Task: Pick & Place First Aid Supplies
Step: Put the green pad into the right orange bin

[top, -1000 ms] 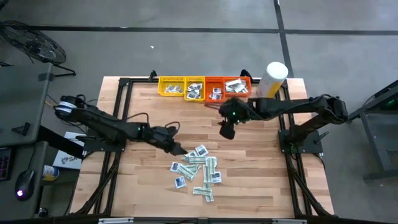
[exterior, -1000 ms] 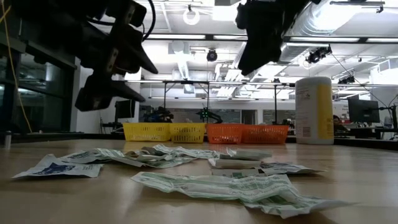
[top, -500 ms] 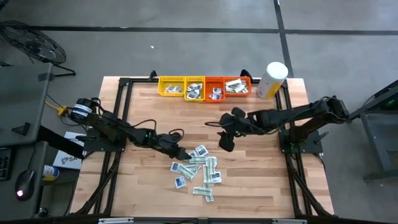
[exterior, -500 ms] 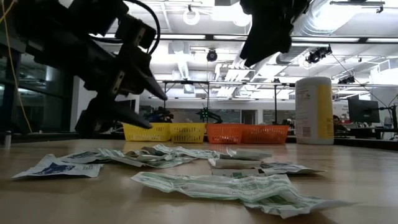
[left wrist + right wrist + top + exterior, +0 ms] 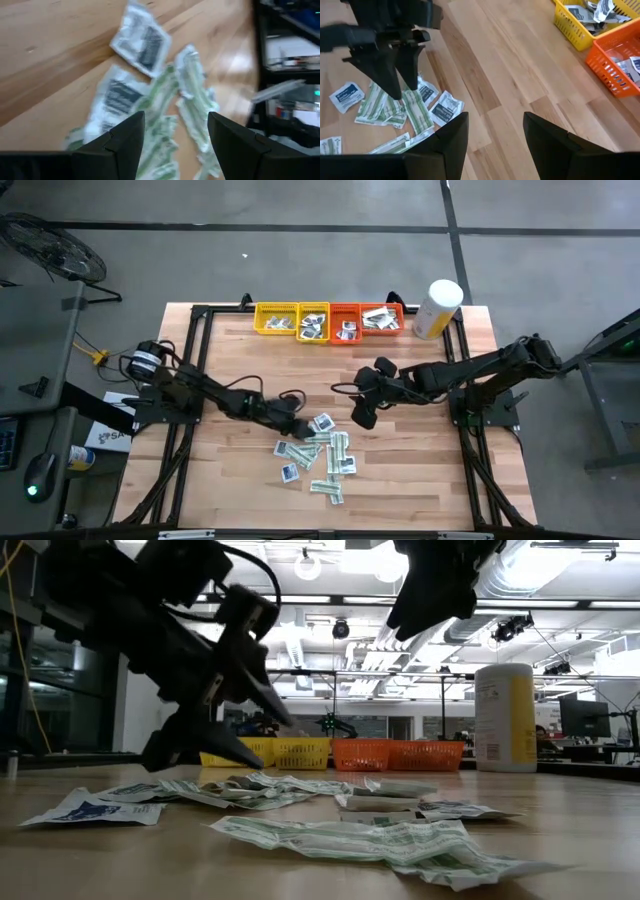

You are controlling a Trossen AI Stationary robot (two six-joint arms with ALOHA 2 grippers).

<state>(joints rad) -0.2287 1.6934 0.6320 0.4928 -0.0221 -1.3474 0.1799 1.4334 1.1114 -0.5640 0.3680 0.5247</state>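
My left gripper (image 5: 300,426) reaches over the packet pile.
Its jaws are spread, empty, just above the first aid supplies (image 5: 322,452) strewn mid-tabletop (image 5: 420,470); my right gripper (image 5: 362,417) hangs released nearby.

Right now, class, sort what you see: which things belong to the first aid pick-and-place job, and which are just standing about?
Part of the job:
- loose first aid packets piled on the table
- packets already sorted
- yellow trays and orange trays holding them
- left gripper, open at the pile
- right gripper, open

Just standing about:
- white-and-yellow canister
- wooden table
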